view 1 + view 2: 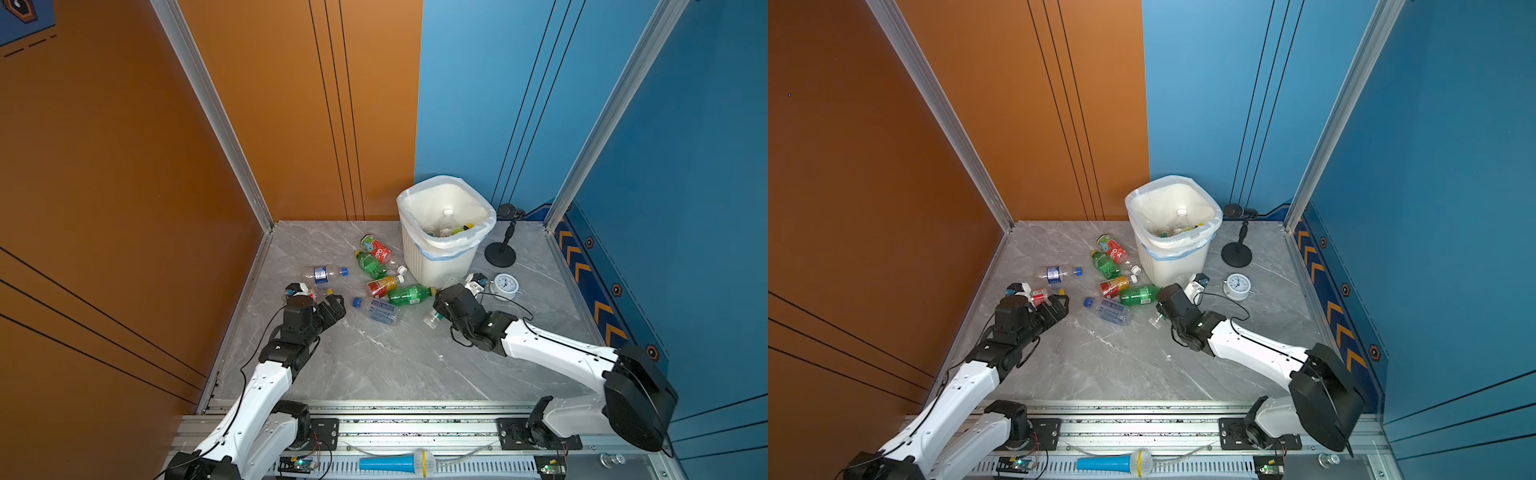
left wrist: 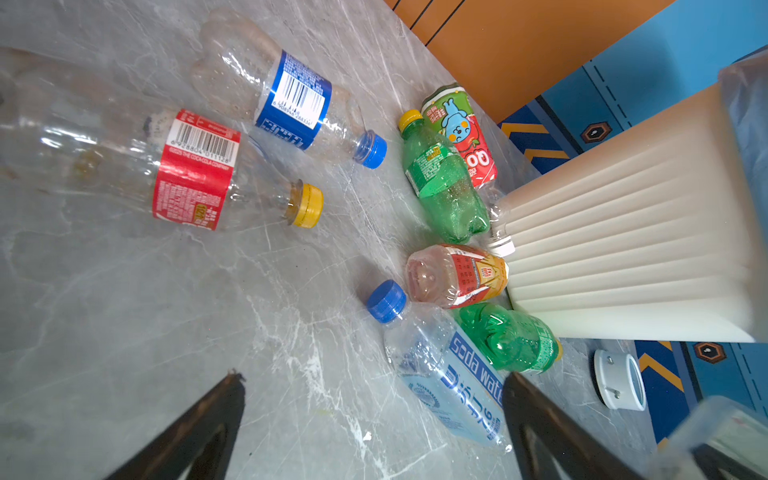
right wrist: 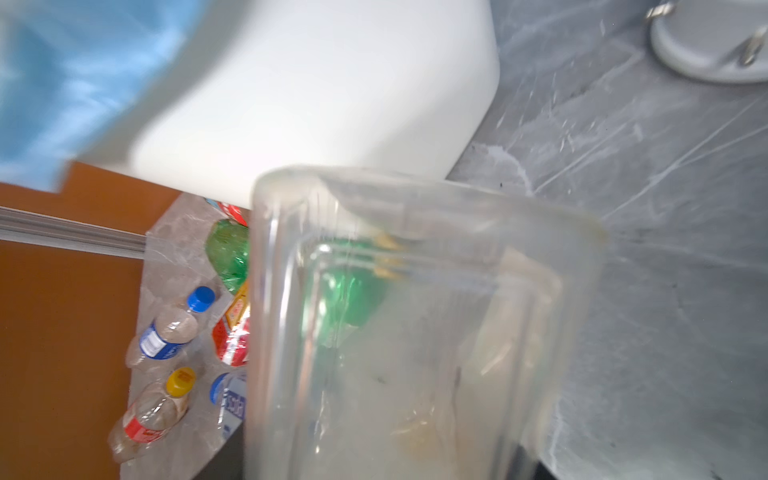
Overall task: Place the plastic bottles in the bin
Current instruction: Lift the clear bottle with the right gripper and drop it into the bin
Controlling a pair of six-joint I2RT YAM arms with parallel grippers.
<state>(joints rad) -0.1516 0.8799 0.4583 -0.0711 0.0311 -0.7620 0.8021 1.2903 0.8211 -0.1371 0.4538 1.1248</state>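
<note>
Clear bottle [image 3: 415, 332] fills R wrist view only.

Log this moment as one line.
left gripper: open, empty | right gripper: around clear square plastic bottle, grip unclear | white ribbed plastic bin: partly filled
</note>
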